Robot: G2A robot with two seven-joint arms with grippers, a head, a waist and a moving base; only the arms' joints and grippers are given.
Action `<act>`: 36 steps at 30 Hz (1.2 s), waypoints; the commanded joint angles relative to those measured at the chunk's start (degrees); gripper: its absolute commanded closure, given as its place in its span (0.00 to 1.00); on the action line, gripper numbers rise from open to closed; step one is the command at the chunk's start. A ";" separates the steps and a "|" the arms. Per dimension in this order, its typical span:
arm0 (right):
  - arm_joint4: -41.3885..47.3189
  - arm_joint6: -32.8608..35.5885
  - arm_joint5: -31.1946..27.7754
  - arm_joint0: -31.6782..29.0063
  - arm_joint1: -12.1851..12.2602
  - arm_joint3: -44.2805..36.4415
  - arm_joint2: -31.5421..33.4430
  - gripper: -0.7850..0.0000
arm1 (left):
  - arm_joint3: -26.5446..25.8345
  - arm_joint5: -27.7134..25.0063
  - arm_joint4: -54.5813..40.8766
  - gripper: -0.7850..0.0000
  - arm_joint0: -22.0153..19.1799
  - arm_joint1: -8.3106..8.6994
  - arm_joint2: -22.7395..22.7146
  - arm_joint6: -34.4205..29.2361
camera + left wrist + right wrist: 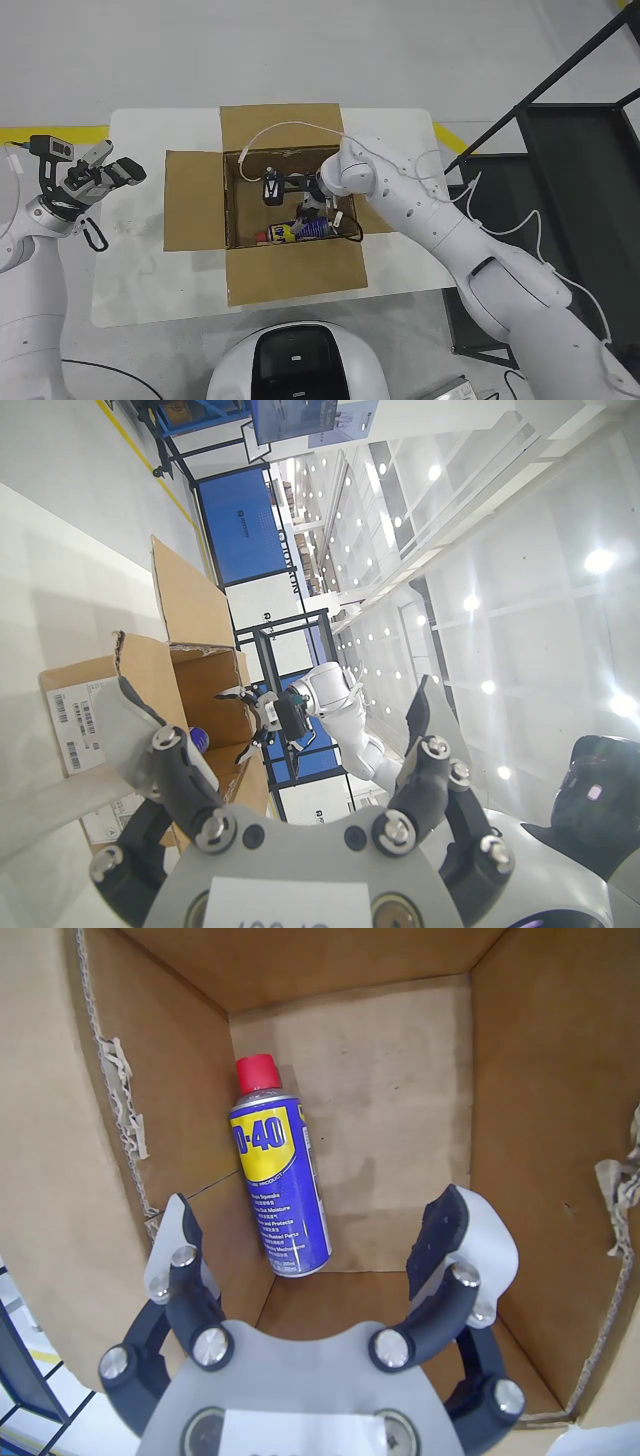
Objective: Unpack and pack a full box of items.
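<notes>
On the white table [140,250], grey floor [300,50] around, sat a cardboard box [290,270]. Above its spray can [280,1178] the right gripper [312,1203] gaped, the left gripper [115,163] off to the left of the box.

An industrial hall or robotics test floor: a grey floor [300,50] with a yellow floor line [15,132] at the top view's left edge, a black metal rack [560,130] at its right, blue pegboard partitions [240,535], and a high white ceiling [525,525] dotted with round lights [599,561]
</notes>
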 commanded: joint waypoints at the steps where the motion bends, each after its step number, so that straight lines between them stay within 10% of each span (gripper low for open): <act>1: 0.00 0.00 0.00 0.00 0.00 0.00 -0.01 0.00 | 0.00 0.00 0.00 0.00 0.00 0.00 0.00 0.00; 14: -0.85 -0.82 2.59 0.17 -1.90 1.25 -4.00 0.00 | 0.00 0.00 0.00 0.00 0.00 0.00 0.00 0.00; 36: -2.07 -5.22 5.13 6.87 -15.46 25.11 -16.97 0.00 | 0.00 0.00 0.00 0.00 0.00 0.00 0.00 0.00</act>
